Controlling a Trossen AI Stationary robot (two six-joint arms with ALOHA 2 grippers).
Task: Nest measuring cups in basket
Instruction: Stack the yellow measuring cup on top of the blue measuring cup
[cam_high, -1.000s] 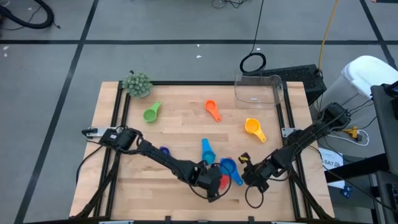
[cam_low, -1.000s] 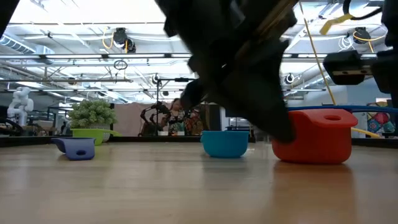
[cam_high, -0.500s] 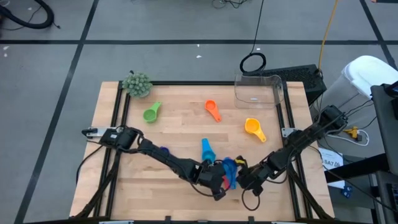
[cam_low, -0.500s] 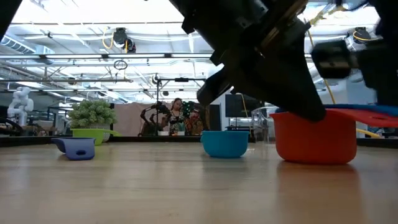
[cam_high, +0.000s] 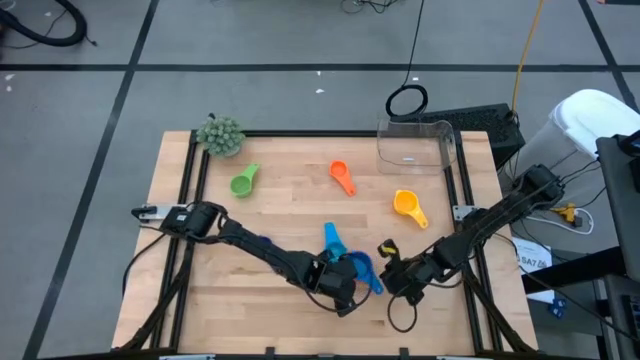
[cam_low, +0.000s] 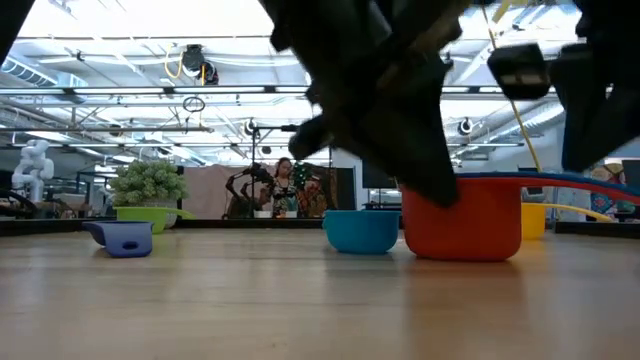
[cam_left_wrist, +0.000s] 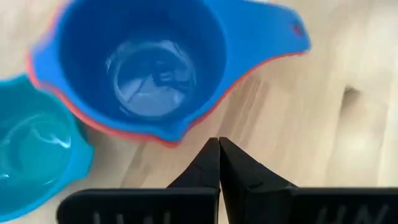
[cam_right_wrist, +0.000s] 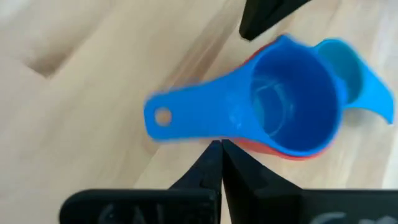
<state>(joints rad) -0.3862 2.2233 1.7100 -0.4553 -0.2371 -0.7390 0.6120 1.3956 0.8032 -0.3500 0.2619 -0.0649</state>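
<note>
Tools both clenched empty beside blue cup nested in red; light, slippery; grip flat handle.

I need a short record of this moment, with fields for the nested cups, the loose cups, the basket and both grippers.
nested: blue cup sits inside red cup
beside them: light blue cup
loose: green cup, orange cup, yellow cup
basket: far right corner, no cups inside
left gripper: shut, empty, at the nested pair
right gripper: shut, empty, facing it
</note>
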